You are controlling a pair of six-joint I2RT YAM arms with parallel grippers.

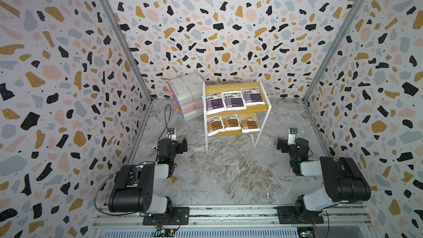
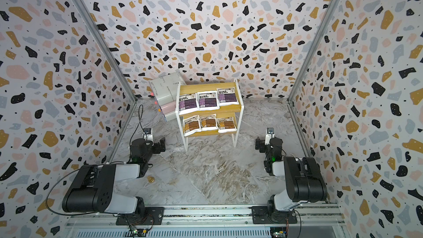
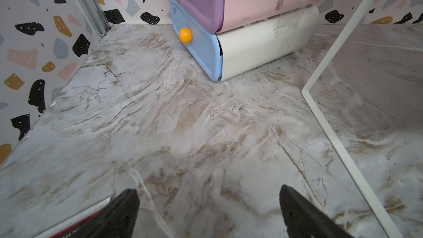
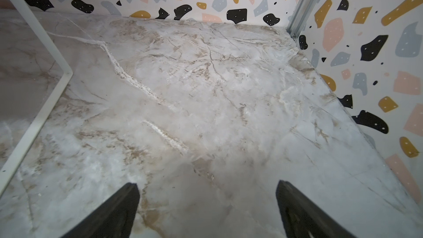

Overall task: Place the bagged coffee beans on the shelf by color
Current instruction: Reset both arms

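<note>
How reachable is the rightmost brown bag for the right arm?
Probably yes: the right gripper is open and empty, bare tabletop lies between, and the bag sits at the shelf front.

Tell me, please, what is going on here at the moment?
The sorting looks finished. The three purple-labelled coffee bags lie on the upper board of the shelf, and the three brown-orange ones on its lower board. Neither arm is handling anything: the left arm and right arm sit either side in front, jaws open and empty.
</note>
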